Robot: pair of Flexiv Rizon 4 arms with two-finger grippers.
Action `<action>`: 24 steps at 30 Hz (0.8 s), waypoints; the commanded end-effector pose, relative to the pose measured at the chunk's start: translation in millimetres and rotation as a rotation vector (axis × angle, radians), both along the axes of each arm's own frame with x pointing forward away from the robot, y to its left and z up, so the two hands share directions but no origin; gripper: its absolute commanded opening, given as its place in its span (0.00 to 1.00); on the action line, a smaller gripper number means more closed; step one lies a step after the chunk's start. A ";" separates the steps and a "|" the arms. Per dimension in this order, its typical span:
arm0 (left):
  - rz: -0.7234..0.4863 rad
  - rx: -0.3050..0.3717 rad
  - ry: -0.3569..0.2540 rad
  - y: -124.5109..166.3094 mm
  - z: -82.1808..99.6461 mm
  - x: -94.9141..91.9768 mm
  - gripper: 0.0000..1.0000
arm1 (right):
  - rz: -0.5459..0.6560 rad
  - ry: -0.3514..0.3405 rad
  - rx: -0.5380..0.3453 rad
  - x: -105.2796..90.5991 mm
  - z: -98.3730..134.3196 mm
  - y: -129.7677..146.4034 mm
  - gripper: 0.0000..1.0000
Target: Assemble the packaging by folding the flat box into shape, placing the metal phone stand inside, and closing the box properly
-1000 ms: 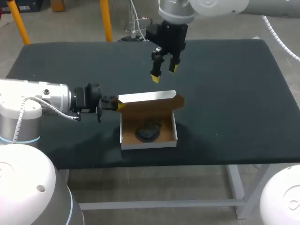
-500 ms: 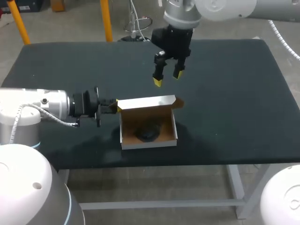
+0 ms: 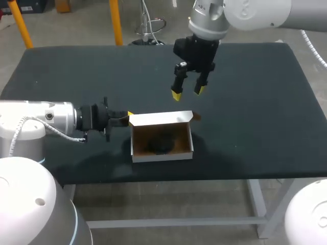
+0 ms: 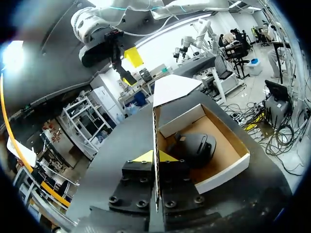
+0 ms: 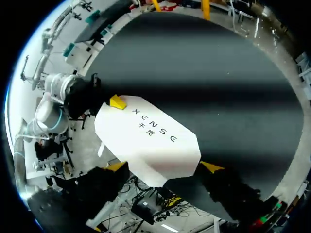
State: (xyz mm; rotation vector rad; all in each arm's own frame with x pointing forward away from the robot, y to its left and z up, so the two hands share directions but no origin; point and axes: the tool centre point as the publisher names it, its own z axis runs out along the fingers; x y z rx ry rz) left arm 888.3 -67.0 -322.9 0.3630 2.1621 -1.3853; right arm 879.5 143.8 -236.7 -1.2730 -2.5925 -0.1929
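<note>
A white cardboard box [image 3: 162,152] with a brown inside sits near the table's front edge. Its lid [image 3: 161,119] leans forward over the open tray. The dark metal phone stand [image 3: 160,144] lies inside, partly shaded by the lid; in the left wrist view the phone stand [image 4: 197,145] shows clearly. My left gripper [image 3: 127,117] is shut on the lid's left edge [image 4: 156,145], with the thin card between its yellow fingertips [image 4: 145,157]. My right gripper [image 3: 187,92] hangs open above and behind the box, touching nothing. From it I see the lid's white outer face [image 5: 148,138] below.
The dark table [image 3: 255,102] stretches wide to the right of and behind the box. The box stands close to the table's front edge [image 3: 204,176]. My left arm [image 3: 46,120] lies low along the table at the left.
The lid has swung lower over the tray, with my left gripper still clamped on its edge. My right gripper has moved to the right, staying open.
</note>
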 end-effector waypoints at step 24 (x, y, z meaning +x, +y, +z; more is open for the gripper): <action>0.005 0.024 -0.043 -0.8 -2.8 -3.2 0.00 | -0.033 0.013 0.056 -8.1 -3.7 -7.6 1.00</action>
